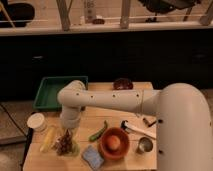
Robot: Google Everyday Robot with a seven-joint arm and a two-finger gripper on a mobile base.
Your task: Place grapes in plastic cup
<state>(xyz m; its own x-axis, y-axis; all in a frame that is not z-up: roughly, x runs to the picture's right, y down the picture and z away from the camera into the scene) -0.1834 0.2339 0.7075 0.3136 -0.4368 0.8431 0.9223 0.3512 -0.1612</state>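
While the arm reaches across the table (86, 125) from the robot body at view R, its wrist turns down near the front-L corner. The gripper (67, 131) hangs right over the grapes (63, 144), touching or nearly so. Whether it's apart or clamped: can't tell, wrist is in the way.

Grapes stand upright, tapering up toward the gripper. The cup (73, 148) shows as a pale green edge at their lower R side, touching them. Whether the bunch is fully inside: can't tell.

Nearby:
- corn (48, 138) just L of grapes, lying slanted
- white container (36, 121) behind corn, at table's L edge
- green tray (55, 92) at back L, partly behind the arm
- green pepper (98, 131) btwn grapes & orange bowl (115, 145), which has a round orange item in it
- blue sponge (92, 156) at front, touching bowl's L side
- metal cup (145, 146) R of bowl
- white-handled tool (138, 129) behind the two
- dark red bowl (123, 84) at back edge
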